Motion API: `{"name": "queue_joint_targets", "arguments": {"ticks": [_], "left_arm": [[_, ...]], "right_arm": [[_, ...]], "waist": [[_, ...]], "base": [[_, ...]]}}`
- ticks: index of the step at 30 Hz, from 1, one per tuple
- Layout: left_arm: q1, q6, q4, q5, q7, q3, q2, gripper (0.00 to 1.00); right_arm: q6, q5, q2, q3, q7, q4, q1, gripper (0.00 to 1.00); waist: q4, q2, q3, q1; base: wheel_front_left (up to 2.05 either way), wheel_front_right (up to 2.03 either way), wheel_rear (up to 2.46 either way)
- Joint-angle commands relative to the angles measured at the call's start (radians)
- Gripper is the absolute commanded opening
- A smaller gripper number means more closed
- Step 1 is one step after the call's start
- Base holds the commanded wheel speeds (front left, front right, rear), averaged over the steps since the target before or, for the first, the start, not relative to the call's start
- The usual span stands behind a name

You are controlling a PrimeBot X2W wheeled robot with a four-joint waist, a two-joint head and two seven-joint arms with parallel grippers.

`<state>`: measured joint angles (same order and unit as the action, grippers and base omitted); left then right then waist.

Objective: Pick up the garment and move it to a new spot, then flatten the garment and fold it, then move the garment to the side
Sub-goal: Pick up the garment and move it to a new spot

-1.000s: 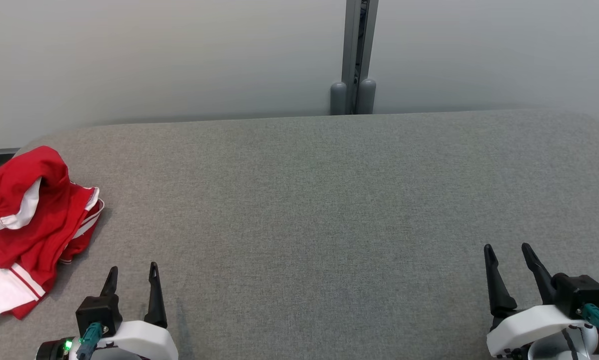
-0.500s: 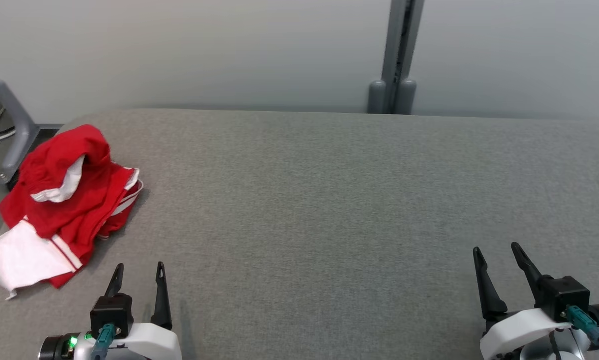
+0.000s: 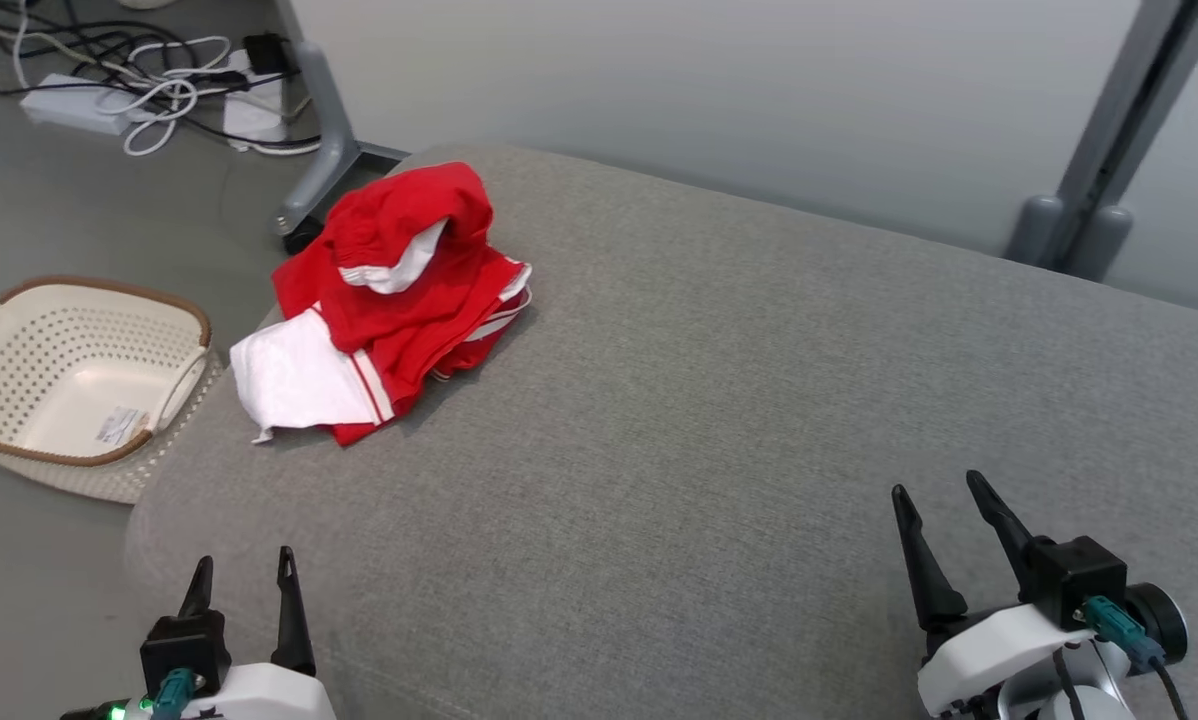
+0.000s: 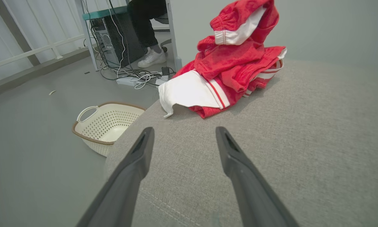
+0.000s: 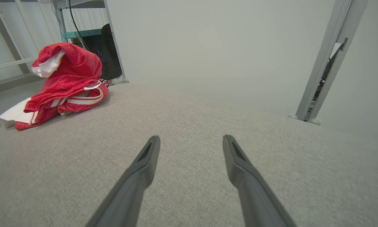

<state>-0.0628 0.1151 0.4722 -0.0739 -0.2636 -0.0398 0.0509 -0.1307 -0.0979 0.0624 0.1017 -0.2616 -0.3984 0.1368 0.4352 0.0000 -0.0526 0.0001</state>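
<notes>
Surface: grey fabric-covered tabletop (image 3: 709,400) with rounded corners, standing before a pale wall.

Garment: the red short-sleeved T-shirt with white sleeves and red-and-white stripe trim (image 3: 409,300) lies crumpled in a heap at the far left corner of the tabletop. One white sleeve is spread flat on the near side of the heap and reaches the tabletop's left edge. A red fold with a white lining stands up at the top of the heap. Neither hand touches it.

Left hand (image 3: 243,560): at the near left corner of the tabletop, fingers set wide apart, nothing between them. The garment lies ahead of it, well apart, as the left wrist view confirms.

Right hand (image 3: 936,484): at the near right of the tabletop, fingers likewise spread wide and empty, far from the garment.

Surroundings: a cream perforated plastic basket with a brown rim (image 3: 59,345) stands on the grey floor just left of the tabletop. White cables and a power strip (image 3: 149,90) lie on the floor beyond it. A grey upright post (image 3: 1109,130) stands against the wall at far right.
</notes>
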Motion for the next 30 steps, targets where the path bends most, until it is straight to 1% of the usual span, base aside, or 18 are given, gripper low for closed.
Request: {"name": "queue_joint_targets", "arguments": {"ticks": [1,4,6,10,12,17,21,22,26,28,30], "left_arm": [[0.008,-0.007,0.004,-0.014,-0.002,-0.011,0.002,1.00],[-0.003,-0.027,0.009,-0.031,-0.002,-0.027,0.001,1.00],[-0.024,-0.049,0.019,-0.050,-0.002,-0.042,0.002,1.00],[-0.093,-0.095,0.055,-0.067,-0.002,-0.066,0.004,1.00],[-0.145,-0.113,0.073,-0.059,-0.002,-0.073,0.017,1.00],[-0.334,-0.155,0.135,-0.036,-0.002,-0.077,0.076,1.00],[-0.500,-0.176,0.212,-0.014,-0.001,-0.067,0.144,1.00],[-0.500,-0.176,0.212,-0.014,-0.001,-0.067,0.144,1.00],[-0.658,-0.191,0.332,0.000,0.002,-0.054,0.207,1.00],[-0.718,-0.191,0.396,0.009,0.028,-0.045,0.231,1.00],[-0.775,-0.176,0.465,0.003,0.073,-0.051,0.250,1.00]], "right_arm": [[0.000,-0.008,0.007,0.004,-0.005,-0.003,0.008,1.00],[0.000,-0.009,0.014,0.021,-0.005,-0.005,0.021,1.00],[0.000,-0.013,0.020,0.033,-0.005,-0.004,0.023,1.00],[0.000,-0.022,0.051,0.051,-0.005,-0.003,0.047,1.00],[0.000,-0.028,0.070,0.058,-0.005,0.002,0.060,1.00],[0.000,-0.040,0.128,0.069,-0.005,0.026,0.094,1.00],[0.000,-0.052,0.161,0.074,-0.005,0.047,0.119,1.00],[0.000,-0.052,0.161,0.074,-0.005,0.047,0.119,1.00],[0.000,-0.058,0.180,0.085,-0.005,0.060,0.142,1.00],[0.000,-0.063,0.185,0.088,-0.005,0.062,0.156,1.00],[0.000,-0.070,0.183,0.095,-0.005,0.063,0.167,1.00]], "waist": [[0.041,0.0000,-0.016,-0.0001],[0.034,0.0000,-0.030,-0.0001],[0.021,0.0000,-0.043,-0.0001],[-0.028,0.0000,-0.090,-0.0001],[-0.058,0.0000,-0.124,-0.0001],[-0.128,0.0000,-0.217,-0.0001],[-0.181,0.0000,-0.285,-0.0001],[-0.181,0.0000,-0.285,-0.0001],[-0.232,0.0000,-0.347,-0.0001],[-0.258,0.0000,-0.373,-0.0001],[-0.283,0.0000,-0.394,-0.0001]], "base": [[0.00,0.00,0.00],[0.00,0.00,0.00],[0.00,0.00,0.00],[0.00,0.00,0.00],[0.00,0.00,0.00],[0.00,0.00,0.00],[0.00,0.00,0.00],[0.00,0.00,0.00],[0.00,0.00,0.00],[0.00,0.00,0.00],[0.00,0.00,0.00]]}}
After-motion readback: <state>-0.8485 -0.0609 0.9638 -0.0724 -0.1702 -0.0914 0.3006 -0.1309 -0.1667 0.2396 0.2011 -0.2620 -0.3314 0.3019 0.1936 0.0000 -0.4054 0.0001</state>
